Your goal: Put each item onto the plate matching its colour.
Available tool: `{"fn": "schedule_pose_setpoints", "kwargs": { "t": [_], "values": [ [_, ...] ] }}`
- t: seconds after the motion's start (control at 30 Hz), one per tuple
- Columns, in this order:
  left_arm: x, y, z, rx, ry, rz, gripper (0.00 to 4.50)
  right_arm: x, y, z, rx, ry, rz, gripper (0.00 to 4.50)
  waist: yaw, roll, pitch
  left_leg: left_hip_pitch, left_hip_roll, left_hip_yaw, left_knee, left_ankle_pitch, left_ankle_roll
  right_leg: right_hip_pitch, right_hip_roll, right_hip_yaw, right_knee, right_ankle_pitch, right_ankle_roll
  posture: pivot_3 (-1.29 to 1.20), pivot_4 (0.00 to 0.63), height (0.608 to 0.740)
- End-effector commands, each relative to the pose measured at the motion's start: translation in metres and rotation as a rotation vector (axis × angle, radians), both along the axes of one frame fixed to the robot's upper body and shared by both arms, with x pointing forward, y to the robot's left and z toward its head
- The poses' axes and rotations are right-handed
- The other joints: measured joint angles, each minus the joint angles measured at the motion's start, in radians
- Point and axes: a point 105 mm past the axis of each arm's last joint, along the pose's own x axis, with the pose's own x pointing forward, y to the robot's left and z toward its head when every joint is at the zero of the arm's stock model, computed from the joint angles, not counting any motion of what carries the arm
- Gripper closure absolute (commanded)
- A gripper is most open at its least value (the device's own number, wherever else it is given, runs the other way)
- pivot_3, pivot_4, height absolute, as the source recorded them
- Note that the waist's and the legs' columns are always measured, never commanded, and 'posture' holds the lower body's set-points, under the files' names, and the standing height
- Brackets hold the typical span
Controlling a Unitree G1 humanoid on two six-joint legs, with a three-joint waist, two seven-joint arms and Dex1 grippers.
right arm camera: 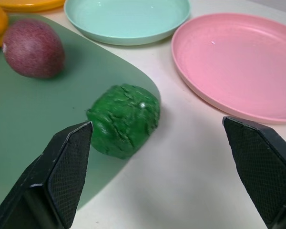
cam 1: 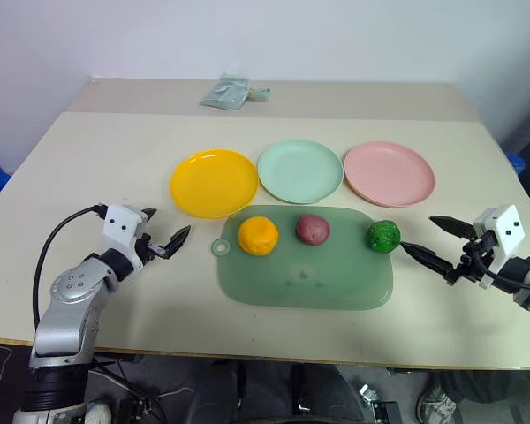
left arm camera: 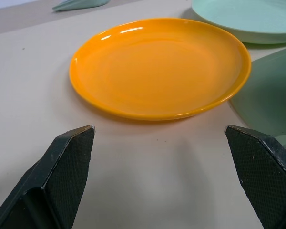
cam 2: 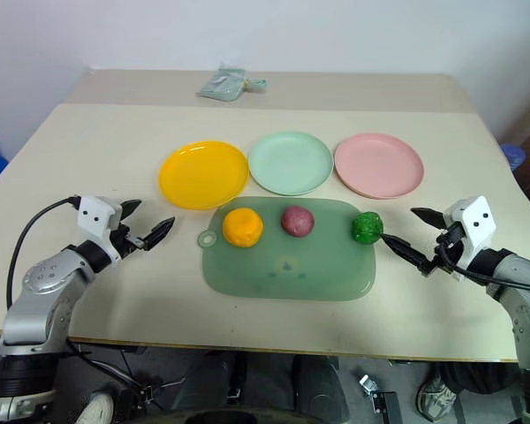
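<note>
the left gripper (cam 1: pixel 165 231) hovers with fingers spread wide and empty, the yellow plate (cam 1: pixel 214 182) just ahead of it. past that plate sit the mint plate (cam 1: pixel 300 170) and pink plate (cam 1: pixel 389 172), with the orange ball (cam 1: pixel 258 235) and purple ball (cam 1: pixel 312 229) on the green mat (cam 1: pixel 306 278). the right gripper (cam 1: pixel 431 238) is spread too, the bumpy green ball (cam 1: pixel 382 236) at the mat's edge just off its inner fingertip.

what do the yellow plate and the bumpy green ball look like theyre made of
Yellow plate: likely hard plastic, smooth and glossy, with bright highlights along its rim. Green ball: possibly foam or moulded plastic, with a cracked, bumpy, mostly matte surface and one small shiny spot; the look leaves it open.
</note>
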Motion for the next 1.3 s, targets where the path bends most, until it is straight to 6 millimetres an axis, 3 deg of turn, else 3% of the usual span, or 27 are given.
{"fn": "schedule_pose_setpoints", "kwargs": {
  "t": [0.03,0.63,0.87,0.97,1.07,1.3],
  "values": [
    [-0.001,0.004,0.011,-0.001,-0.048,0.007,0.00,0.001,-0.003,0.008,-0.013,-0.052,-0.004,0.06,0.000,0.000,0.000,0.000,0.000,0.000,0.000,0.000,0.000,0.000,0.000,0.000,0.000,0.000,0.000,0.00,0.150,0.740],
    [-0.004,-0.018,0.020,-0.077,-0.050,-0.112,0.00,-0.004,0.012,0.004,0.023,-0.098,0.015,0.06,0.000,0.000,0.000,0.000,0.000,0.000,0.000,0.000,0.000,0.000,0.000,0.000,0.000,0.000,0.000,0.00,0.150,0.740],
    [-0.003,-0.045,0.024,-0.082,-0.024,-0.287,0.00,-0.002,0.027,0.030,0.028,-0.168,0.051,0.06,-0.001,0.000,0.000,0.000,0.000,0.000,0.001,0.000,0.000,0.000,0.000,0.000,0.000,0.000,0.001,0.00,0.150,0.740],
    [-0.008,-0.060,0.025,-0.086,0.000,-0.393,0.00,0.001,0.038,0.043,0.057,-0.186,0.093,0.06,-0.003,0.000,0.000,0.000,0.000,0.001,0.000,0.000,0.000,0.000,0.000,0.001,0.000,0.000,0.001,0.00,0.150,0.740],
    [-0.017,-0.078,0.021,-0.051,0.037,-0.518,0.00,-0.009,0.061,0.049,0.106,-0.125,0.224,0.06,0.000,0.000,0.000,0.000,0.000,0.000,0.000,0.000,0.000,0.000,0.000,0.001,0.000,0.000,0.001,0.00,0.150,0.740],
    [-0.015,-0.103,0.013,0.048,0.022,-0.636,0.00,-0.036,0.122,0.036,0.125,-0.028,0.442,0.06,0.001,0.000,0.000,0.000,0.000,0.000,0.000,0.000,0.001,0.000,0.000,0.001,0.000,0.000,0.001,0.00,0.150,0.740]
  ]
}}
